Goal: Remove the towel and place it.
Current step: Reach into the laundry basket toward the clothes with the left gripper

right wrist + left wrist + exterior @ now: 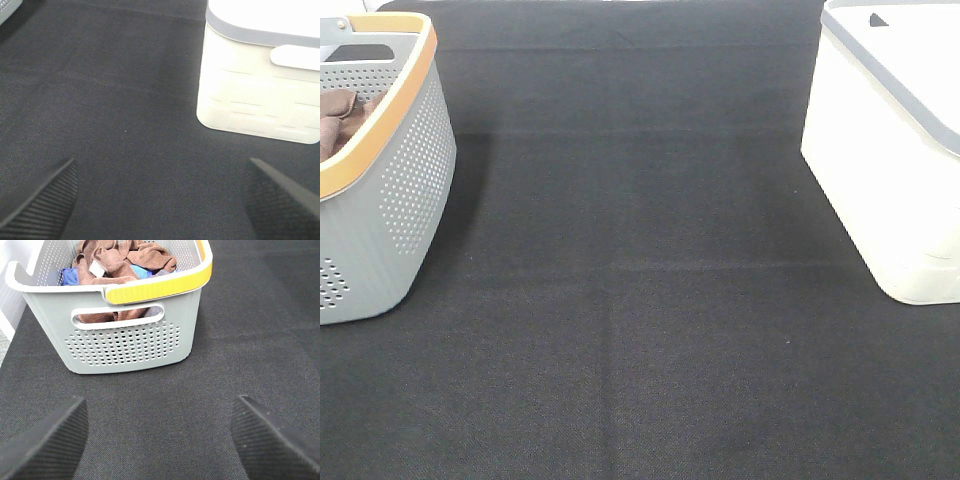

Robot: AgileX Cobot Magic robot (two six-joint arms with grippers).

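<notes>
A grey perforated basket [410, 190] with an orange-yellow rim stands at the far left; in the left wrist view the basket [125, 340] holds a brown towel [112, 260] on top of blue cloths [70, 276]. A bit of the brown towel [340, 115] shows in the exterior view. My left gripper [160, 440] is open and empty, a short way in front of the basket. My right gripper [160, 200] is open and empty, facing a white bin [260, 85]. Neither gripper shows in the exterior view.
The white bin [890, 150] with a grey rim stands at the far right. A black cloth mat [640, 300] covers the table between the two containers.
</notes>
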